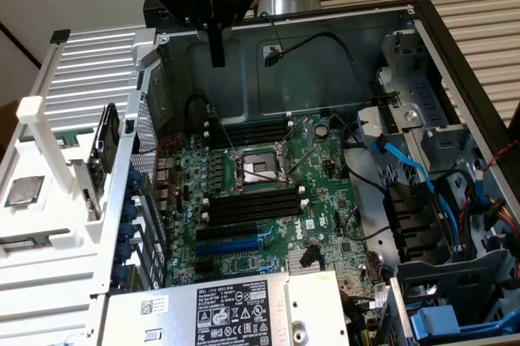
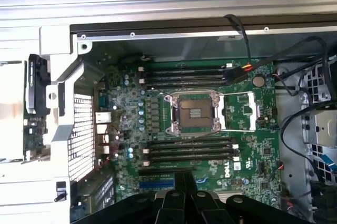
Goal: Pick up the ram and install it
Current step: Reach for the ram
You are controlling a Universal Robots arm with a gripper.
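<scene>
- While the hand [image 1: 217,58] hangs over the far wall of the open computer case [image 1: 244,78], its two dark fingers are pressed together and point straight down. They grip nothing.
- The exterior view gives the hand from the side, above the motherboard [image 1: 325,200] and clear of every part on it.
- It also takes in the white rack [image 1: 32,110] standing outside the case at the exterior view's left. A strip of green board lying there looks to be the ram [image 1: 50,136], well apart from the hand. Its chips and label are too small to make out.
- The wrist view looks down past the hand [image 2: 184,179] onto the motherboard [image 2: 247,108], showing the closed fingers end-on as one dark block.
- That view lays the board out plainly. The processor socket [image 2: 194,112] sits between two banks of long black memory slots [image 2: 187,148], and the blue expansion slot [image 2: 156,184] lies just beside the nearer bank.
- In the exterior view the same memory slots [image 1: 252,204] look dark along their whole length, with white clips at the ends.
</scene>
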